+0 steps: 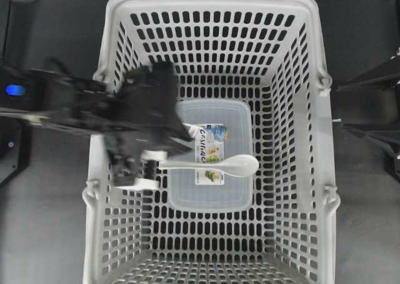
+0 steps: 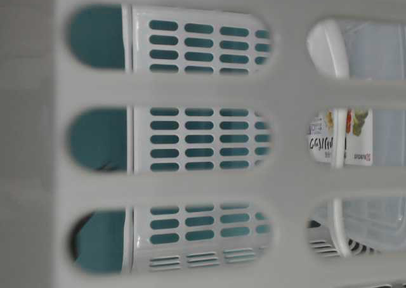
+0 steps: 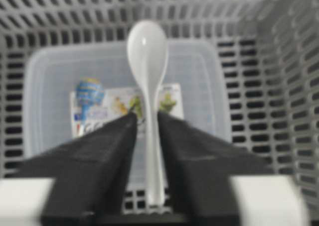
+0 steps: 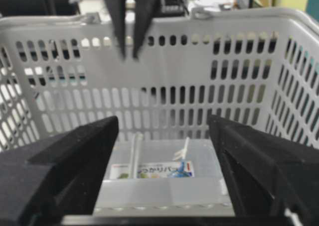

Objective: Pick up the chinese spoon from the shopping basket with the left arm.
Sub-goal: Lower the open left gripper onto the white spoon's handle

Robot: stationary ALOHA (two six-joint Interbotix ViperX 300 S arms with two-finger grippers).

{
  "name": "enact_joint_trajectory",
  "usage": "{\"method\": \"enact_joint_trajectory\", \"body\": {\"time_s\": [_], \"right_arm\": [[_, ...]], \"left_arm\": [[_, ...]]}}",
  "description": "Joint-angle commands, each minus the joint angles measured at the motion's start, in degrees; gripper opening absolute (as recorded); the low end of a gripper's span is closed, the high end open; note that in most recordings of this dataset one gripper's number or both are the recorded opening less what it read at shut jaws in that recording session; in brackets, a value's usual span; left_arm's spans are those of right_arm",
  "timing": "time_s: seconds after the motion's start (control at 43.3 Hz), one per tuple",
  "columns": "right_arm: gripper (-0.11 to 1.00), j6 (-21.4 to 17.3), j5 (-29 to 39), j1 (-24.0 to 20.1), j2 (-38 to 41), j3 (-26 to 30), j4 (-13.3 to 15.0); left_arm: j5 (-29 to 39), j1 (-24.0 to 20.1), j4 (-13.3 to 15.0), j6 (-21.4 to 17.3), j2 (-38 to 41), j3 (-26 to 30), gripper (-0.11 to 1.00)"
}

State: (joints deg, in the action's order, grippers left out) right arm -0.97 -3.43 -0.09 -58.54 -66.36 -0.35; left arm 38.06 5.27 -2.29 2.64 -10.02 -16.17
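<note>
The white chinese spoon (image 1: 215, 165) is level over the clear labelled container (image 1: 212, 112) in the light-grey shopping basket (image 1: 315, 171), bowl to the right. The left arm, with a blue dot (image 1: 15, 90), reaches in over the left wall and is motion-blurred. My left gripper (image 1: 159, 166) is at the handle end. In the left wrist view the spoon (image 3: 147, 52) runs straight between the fingers (image 3: 112, 151), and the left gripper (image 3: 148, 117) is partly open, wider than the handle. I cannot tell whether the spoon touches the lid. My right gripper (image 4: 163, 119) is open and empty outside the basket.
The basket's slotted walls (image 3: 294, 86) enclose the container (image 3: 50, 86) on all sides. From the right wrist view the left gripper's fingers (image 4: 119, 32) hang down in front of the far wall. The right arm's dark frame (image 1: 375, 109) stays beside the basket's right rim.
</note>
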Motion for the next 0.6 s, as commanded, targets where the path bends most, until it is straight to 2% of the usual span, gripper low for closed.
{"method": "enact_joint_trajectory", "body": {"time_s": [0.0, 0.138, 0.231, 0.415, 0.577], "right_arm": [[0.71, 0.0, -0.4, -0.3, 0.0, 1.2, -0.1], [0.70, 0.1, -0.4, -0.3, -0.5, 0.9, -0.2], [0.70, 0.1, -0.4, -0.3, -0.8, 0.6, -0.1], [0.70, 0.1, -0.4, -0.3, -1.0, 0.4, -0.1], [0.70, 0.1, -0.4, -0.3, -1.0, 0.0, -0.1]], "left_arm": [[2.7, 0.2, -0.3, 0.3, 2.7, 4.1, 0.33], [7.9, 0.5, -0.3, 1.4, 8.3, 7.9, 0.73], [10.2, 0.7, -0.3, 2.3, 11.6, 9.8, 0.88], [11.4, 1.1, -0.3, 4.2, 17.6, 12.3, 0.82], [11.4, 1.1, -0.3, 4.4, 21.0, 13.4, 0.81]]}}
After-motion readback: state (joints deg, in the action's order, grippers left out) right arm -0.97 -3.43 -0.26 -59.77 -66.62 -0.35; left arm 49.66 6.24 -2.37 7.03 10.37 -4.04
